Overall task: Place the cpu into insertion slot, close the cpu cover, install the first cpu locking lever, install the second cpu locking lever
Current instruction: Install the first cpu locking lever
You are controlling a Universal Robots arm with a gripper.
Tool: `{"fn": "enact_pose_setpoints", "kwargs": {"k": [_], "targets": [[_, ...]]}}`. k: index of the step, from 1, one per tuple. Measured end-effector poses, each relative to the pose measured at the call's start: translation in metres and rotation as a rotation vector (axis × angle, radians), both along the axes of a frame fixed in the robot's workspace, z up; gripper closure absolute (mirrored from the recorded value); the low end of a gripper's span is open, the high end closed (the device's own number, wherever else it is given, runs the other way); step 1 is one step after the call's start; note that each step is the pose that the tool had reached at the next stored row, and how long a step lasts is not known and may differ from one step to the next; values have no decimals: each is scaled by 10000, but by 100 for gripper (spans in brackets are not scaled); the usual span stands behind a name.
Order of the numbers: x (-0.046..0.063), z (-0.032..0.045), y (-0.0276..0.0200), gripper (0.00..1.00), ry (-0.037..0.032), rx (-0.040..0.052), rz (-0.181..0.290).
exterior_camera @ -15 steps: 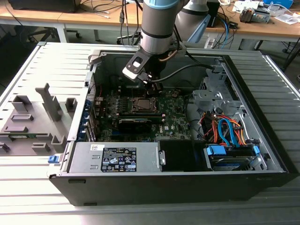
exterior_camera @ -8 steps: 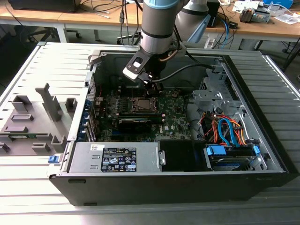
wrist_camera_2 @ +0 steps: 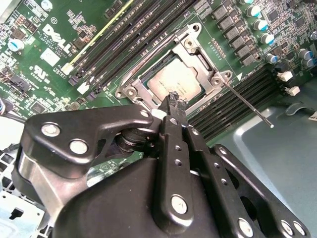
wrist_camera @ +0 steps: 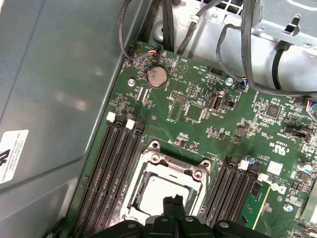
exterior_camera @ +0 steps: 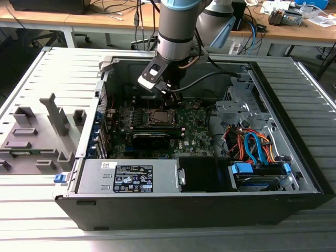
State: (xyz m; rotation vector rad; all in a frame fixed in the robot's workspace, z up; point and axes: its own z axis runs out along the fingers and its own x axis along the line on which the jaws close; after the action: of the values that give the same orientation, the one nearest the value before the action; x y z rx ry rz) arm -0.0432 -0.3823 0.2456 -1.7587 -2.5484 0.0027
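End effector (wrist_camera_2: 174, 102) (fingers together) above cpu cover (wrist_camera_2: 200, 55) — cpu (wrist_camera_2: 173, 82) seated inside.

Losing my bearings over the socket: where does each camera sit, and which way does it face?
Exterior view: off the arm, looking down into the open case; arm and gripper show.
First wrist view: on the wrist, facing the board; gripper tips show.
Second wrist view: on the wrist, facing the board; gripper body shows.
Shared: cpu in both wrist views.
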Motion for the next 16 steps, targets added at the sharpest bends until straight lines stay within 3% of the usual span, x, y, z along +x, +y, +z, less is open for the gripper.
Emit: {"fn": "enact_pose_setpoints", "kwargs": {"k": [16], "targets": [[0, 0, 0, 89, 0, 0, 196]]}}
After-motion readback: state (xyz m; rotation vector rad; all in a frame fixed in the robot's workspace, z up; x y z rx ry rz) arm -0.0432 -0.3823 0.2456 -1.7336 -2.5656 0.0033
